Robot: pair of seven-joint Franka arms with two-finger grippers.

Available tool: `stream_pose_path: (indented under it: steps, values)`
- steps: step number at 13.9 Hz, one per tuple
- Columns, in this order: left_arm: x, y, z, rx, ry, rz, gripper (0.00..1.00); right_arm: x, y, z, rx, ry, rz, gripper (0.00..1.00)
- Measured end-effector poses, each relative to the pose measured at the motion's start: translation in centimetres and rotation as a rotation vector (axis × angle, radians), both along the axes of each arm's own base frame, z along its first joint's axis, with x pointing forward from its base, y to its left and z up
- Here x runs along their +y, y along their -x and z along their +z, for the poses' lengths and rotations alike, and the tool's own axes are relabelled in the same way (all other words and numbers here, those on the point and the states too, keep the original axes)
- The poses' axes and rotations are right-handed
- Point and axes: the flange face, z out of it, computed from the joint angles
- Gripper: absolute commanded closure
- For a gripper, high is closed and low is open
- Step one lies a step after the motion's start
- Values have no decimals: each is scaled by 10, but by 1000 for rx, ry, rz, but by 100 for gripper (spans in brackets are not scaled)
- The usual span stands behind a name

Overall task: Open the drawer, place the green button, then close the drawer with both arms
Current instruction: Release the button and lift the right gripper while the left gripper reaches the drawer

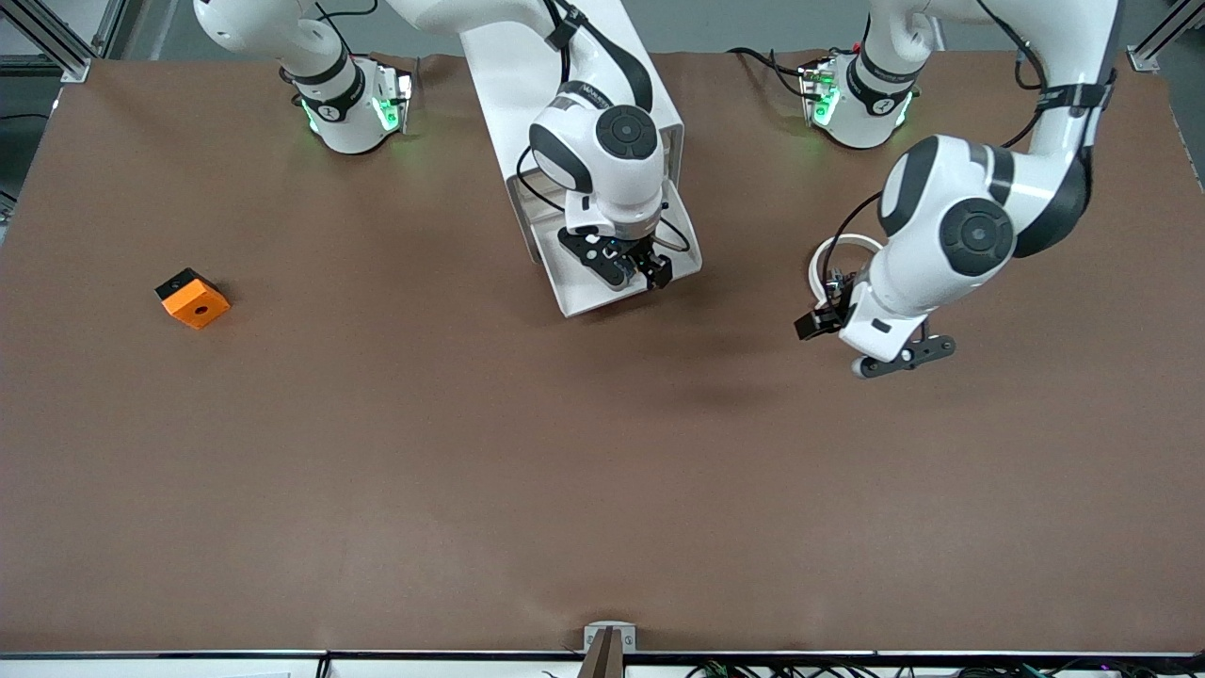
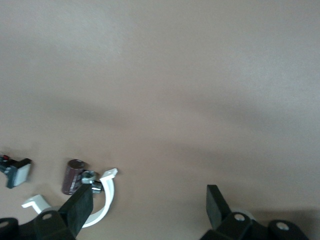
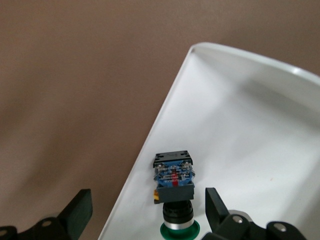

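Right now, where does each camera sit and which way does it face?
Front view: high across the table, facing both bases; shows right arm and left arm.
Left wrist view: on left arm, looking down at table and white arc part; open jaws show.
Right wrist view: on right arm, looking down at button in drawer; open jaws show.
Shared: front and right wrist both see the drawer.

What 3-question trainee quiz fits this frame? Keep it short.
1. True or false: the button lies in the open drawer.
2. The jaws of the right arm, over the drawer, are: A open, B shut on the button.
3. Fill in: the ___ arm's open jaws hang over the table by a white curved part.

Key: 1 true; 2 A; 3 left.
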Motion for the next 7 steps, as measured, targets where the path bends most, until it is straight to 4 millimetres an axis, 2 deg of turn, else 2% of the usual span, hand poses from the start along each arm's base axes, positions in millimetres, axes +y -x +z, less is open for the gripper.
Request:
stream_pose_path:
  steps: [2, 3, 4, 7]
  values:
    - [-26, 5, -21, -9, -8, 28, 0, -18, -23, 13, 17, 11, 67, 0]
    - [-38, 6, -32, -16, -9, 32, 0, -36, -41, 19, 29, 22, 113, 0]
    - [-47, 8, -43, -21, -10, 29, 0, -60, -62, 25, 44, 32, 158, 0]
    - [-72, 11, -77, -40, -14, 68, 0, -154, -129, 52, 89, 41, 263, 0]
